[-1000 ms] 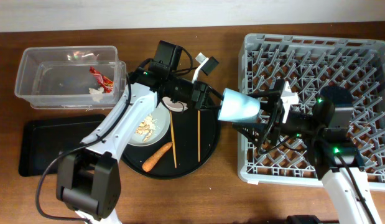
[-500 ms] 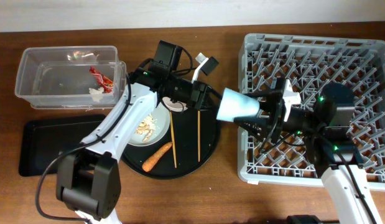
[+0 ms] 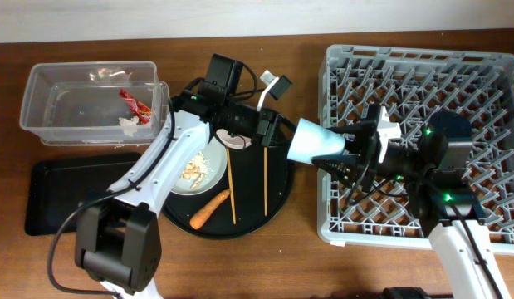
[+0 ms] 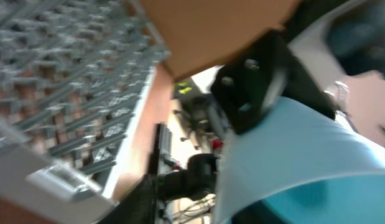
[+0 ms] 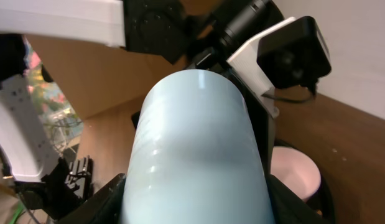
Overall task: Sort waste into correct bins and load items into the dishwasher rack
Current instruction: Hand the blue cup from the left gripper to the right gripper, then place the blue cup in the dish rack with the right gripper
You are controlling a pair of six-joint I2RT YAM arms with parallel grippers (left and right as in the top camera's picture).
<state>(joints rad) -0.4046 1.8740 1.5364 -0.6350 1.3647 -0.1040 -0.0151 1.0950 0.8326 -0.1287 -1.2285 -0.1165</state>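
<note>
Drifting slightly left over the last second, the cup (image 3: 313, 139) hangs just outside the rack (image 3: 423, 51), clasped by the right pincer (image 3: 346, 152), rim at the left pincer (image 3: 271, 129), whose grip cannot be told; racking remains undone.

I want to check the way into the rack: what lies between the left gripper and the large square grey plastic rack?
The small light blue cup, lying sideways in the right gripper, fills that stretch. The overhead view shows it.
</note>
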